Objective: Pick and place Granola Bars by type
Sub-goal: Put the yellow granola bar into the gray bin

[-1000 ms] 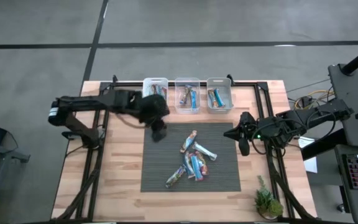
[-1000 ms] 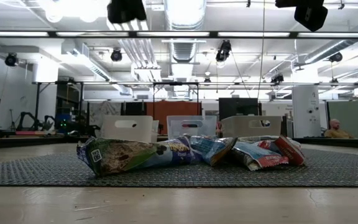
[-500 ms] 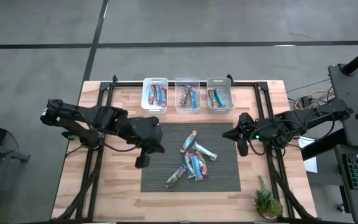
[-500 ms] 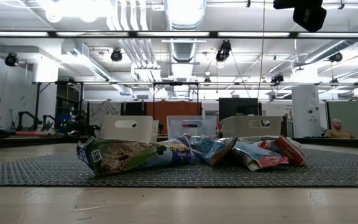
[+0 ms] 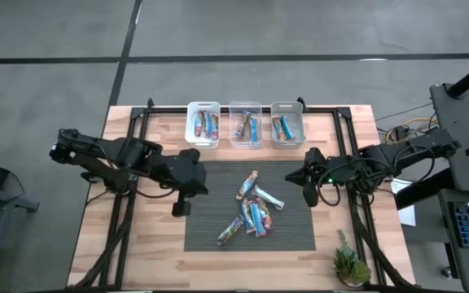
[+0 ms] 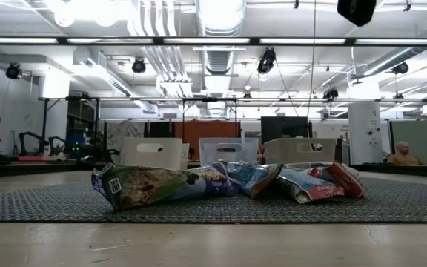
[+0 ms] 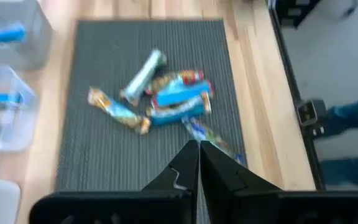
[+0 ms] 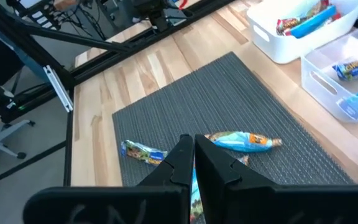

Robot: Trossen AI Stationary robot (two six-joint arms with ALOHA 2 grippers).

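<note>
A dark grey woven mat (image 5: pixel 210 232) lies in the middle of the pale wooden desk (image 5: pixel 153 252), and on it sits a loose heap of small foil-wrapped granola bars (image 5: pixel 251 213), mostly blue with orange and brown print. The heap rests a little toward the mat's right half, the bars overlapping or touching one another. From the low view the same bars (image 6: pixel 221 182) lie flat in a row across the mat.

Beyond the mat's far edge stand three small rectangular bins in a line: a white plastic bin (image 5: pixel 203 124), a clear plastic bin (image 5: pixel 245 124) in the middle and a grey plastic bin (image 5: pixel 287 122). Each already holds a few wrapped bars.

The left gripper (image 5: pixel 181 208) hangs over the mat's left edge, well apart from the heap, its fingers (image 7: pixel 188 163) pressed together with nothing between them. The right gripper (image 5: pixel 308 194) hovers over the mat's right edge, near the heap but not touching it; its fingers (image 8: pixel 184 155) are likewise closed and empty.

A small green potted plant (image 5: pixel 350 264) stands off the mat's near right corner.
</note>
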